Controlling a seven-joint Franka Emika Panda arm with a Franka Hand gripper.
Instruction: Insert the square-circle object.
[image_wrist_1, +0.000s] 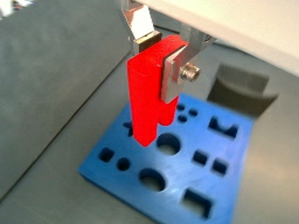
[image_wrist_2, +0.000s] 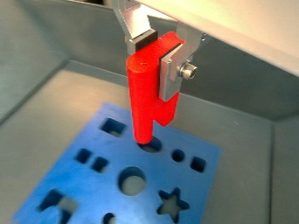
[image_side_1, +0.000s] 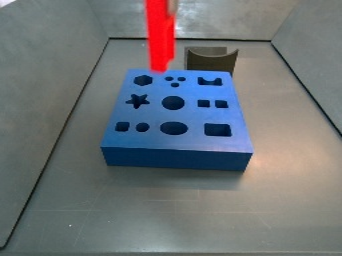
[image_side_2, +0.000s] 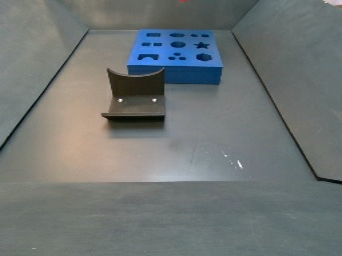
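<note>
Grasping the square-circle object (image_wrist_1: 149, 92) firmly, the gripper (image_wrist_1: 163, 63) hovers above the blue block (image_side_1: 181, 115); keep the peg vertical and descend slowly into the matching holes.

The gripper (image_wrist_1: 162, 59) holds the square-circle object (image_wrist_1: 149, 96) upright over the blue block (image_side_1: 178, 128), jaws clamped on it. Counter (image_side_2: 201, 150) lies open; only the dark grey curved piece (image_side_2: 135, 97) stands nearby.
</note>
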